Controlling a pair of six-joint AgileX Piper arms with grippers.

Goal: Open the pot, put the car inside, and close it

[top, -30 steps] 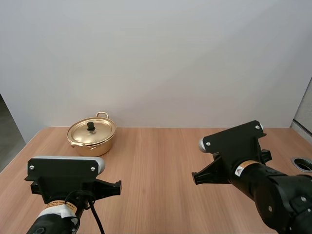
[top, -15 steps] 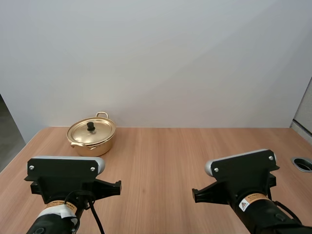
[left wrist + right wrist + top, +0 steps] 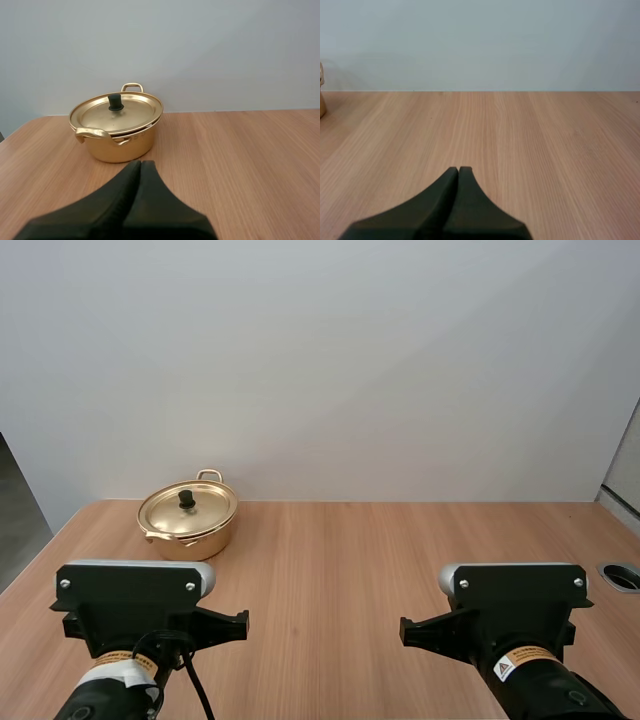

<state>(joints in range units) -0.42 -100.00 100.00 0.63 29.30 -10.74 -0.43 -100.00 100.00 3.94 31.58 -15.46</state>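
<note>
Since a second ago my right arm [image 3: 515, 625] has swung back and down from the middle right of the high view to the lower right. It now sits level and square, matching my left arm [image 3: 135, 625] at the lower left, which has not shifted. Both arms are low over the near part of the table [image 3: 330, 560]. The left gripper [image 3: 140, 163] is fully closed on nothing, its two black fingers lying together as one dark wedge that points toward the pot [image 3: 117, 145]. Its tip is short of the pot, with bare wood between them. The right gripper [image 3: 458, 169] is likewise pressed closed and empty, its wedge aimed across open table. The golden, shiny pot stands at the middle left of the high view, near the table's far edge and well apart from both arms. Its lid [image 3: 117, 114] is on, sitting flat on the rim, with a small black knob [image 3: 115, 102] upright at its centre. The far handle [image 3: 132, 87] rises behind the lid, and the near handle [image 3: 93, 133] juts out on the side facing the left gripper.
</note>
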